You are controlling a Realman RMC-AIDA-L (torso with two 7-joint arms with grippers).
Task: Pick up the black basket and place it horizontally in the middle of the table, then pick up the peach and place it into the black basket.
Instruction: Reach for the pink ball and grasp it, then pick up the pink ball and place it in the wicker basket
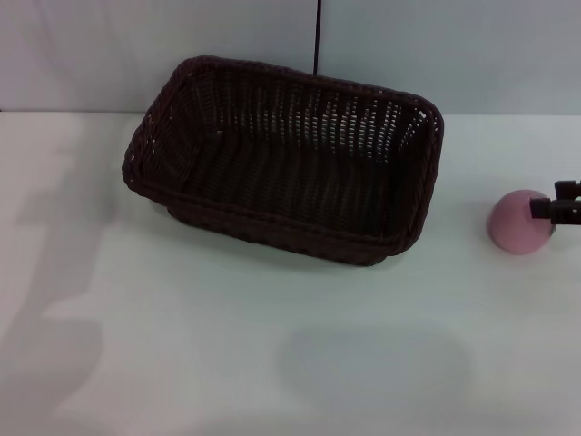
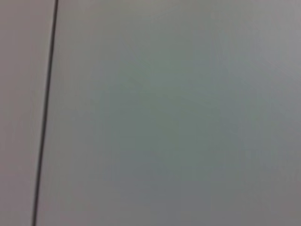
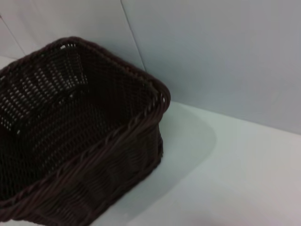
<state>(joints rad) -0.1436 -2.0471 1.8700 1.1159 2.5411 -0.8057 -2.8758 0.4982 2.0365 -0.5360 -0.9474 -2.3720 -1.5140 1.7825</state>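
Observation:
The black basket (image 1: 286,159) stands empty on the white table (image 1: 182,336), in the middle towards the back, its long side running roughly left to right and turned a little. One end of it fills the left half of the right wrist view (image 3: 80,141). The peach (image 1: 517,221) lies on the table to the right of the basket, apart from it. A black part of my right gripper (image 1: 556,207) shows at the right edge, right at the peach's upper right side. My left gripper is out of view.
A pale wall (image 1: 436,45) with a thin dark vertical line (image 1: 317,36) stands behind the table. The left wrist view shows only a plain grey surface with a dark line (image 2: 44,117).

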